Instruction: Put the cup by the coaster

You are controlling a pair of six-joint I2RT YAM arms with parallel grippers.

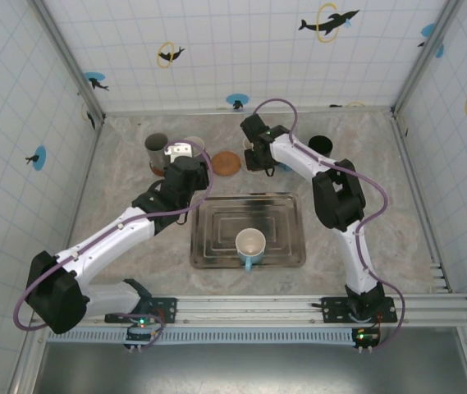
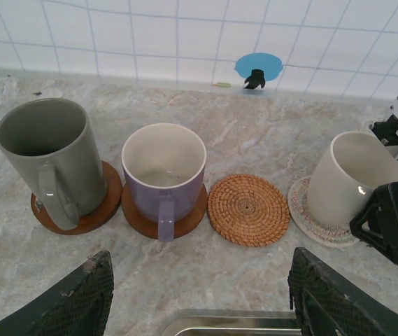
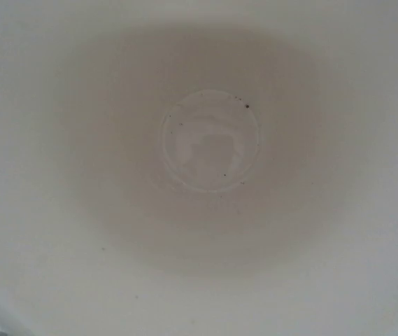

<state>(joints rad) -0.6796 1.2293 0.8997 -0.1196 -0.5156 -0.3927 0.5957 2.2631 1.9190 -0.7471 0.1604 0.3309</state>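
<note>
A cream cup [image 2: 356, 183] leans slightly to the right on a patterned coaster [image 2: 309, 217] at the right of the left wrist view. My right gripper [image 1: 258, 153] is down over this cup. Its wrist camera looks straight into the cup's white inside [image 3: 209, 140], and its fingers are hidden. A bare woven coaster [image 2: 247, 208] lies just left of the cup. My left gripper [image 2: 199, 294] hangs open with nothing between its fingers, above the tabletop in front of the woven coaster.
A grey mug [image 2: 48, 150] and a lilac mug [image 2: 164, 171] each stand on a wooden coaster at the left. A steel tray [image 1: 208, 246] holds a blue-handled cup [image 1: 249, 245]. A dark cup [image 1: 320, 146] stands behind the right arm. Tiled walls close in the table.
</note>
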